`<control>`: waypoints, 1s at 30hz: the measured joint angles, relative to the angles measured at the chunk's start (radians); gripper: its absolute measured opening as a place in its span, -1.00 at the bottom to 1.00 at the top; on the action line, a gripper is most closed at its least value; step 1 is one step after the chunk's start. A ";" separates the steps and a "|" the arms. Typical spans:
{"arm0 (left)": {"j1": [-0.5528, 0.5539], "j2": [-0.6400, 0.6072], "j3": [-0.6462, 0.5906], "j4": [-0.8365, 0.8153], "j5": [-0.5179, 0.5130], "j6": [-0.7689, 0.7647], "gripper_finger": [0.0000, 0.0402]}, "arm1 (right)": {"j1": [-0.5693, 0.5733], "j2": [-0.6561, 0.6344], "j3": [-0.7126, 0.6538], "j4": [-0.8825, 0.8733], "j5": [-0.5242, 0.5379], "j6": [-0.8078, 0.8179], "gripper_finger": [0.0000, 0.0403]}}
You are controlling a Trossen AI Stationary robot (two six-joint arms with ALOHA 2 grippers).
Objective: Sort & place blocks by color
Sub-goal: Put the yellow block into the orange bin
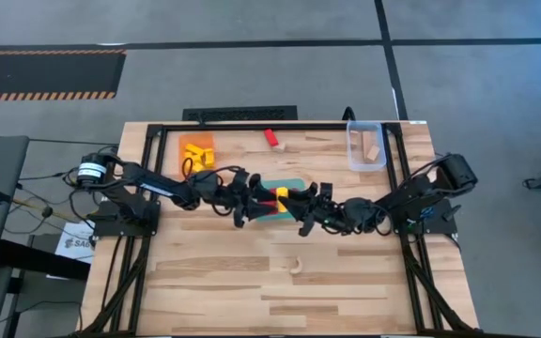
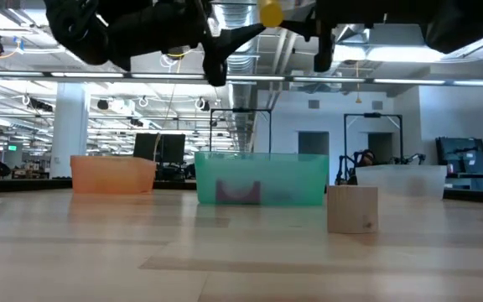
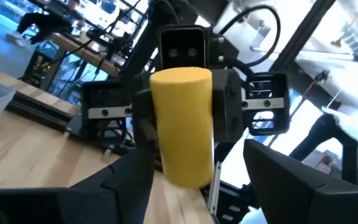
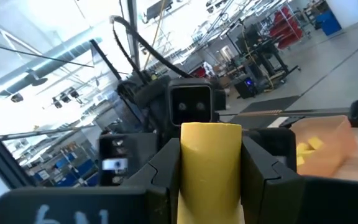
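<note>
While the two arms meet over the middle of the table (image 1: 224, 282) in the high view, a yellow cylinder (image 1: 281, 198) is seen between the left hand (image 1: 263, 197) and the right hand (image 1: 301, 200), above the teal tray (image 1: 289, 180); the orange tray (image 1: 196, 151) with yellow blocks lies at about ten o'clock from it, the clear tray (image 1: 365, 146) with a pale block at about two o'clock, a red block (image 1: 271, 137) at twelve, and a small pale piece (image 1: 297, 267) at six. In the low view the cylinder (image 2: 270, 13) is held high over the table, well above the teal tray (image 2: 261, 179), with a pale wooden cube (image 2: 352, 209) standing nearer the camera. In the left wrist view the cylinder (image 3: 181, 126) is gripped by the right hand, while the left hand's own fingers (image 3: 126, 177) stand apart to either side, not yet closed on it. In the right wrist view the right hand's fingers (image 4: 166, 168) are clamped on the cylinder's (image 4: 210, 165) sides. A handover from right to left is judged to be in hand; next the left hand must be closed on the cylinder's free end before it is released, then carried to the orange tray.
</note>
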 joint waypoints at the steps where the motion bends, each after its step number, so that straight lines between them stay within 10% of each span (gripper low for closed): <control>1: -0.001 0.000 0.011 -0.021 0.001 0.007 0.17 | 0.000 0.005 0.007 -0.003 -0.001 0.000 -0.45; 30: 0.001 0.000 0.083 -0.123 -0.039 0.056 0.38 | -0.029 0.003 0.018 0.004 -0.027 0.029 -0.45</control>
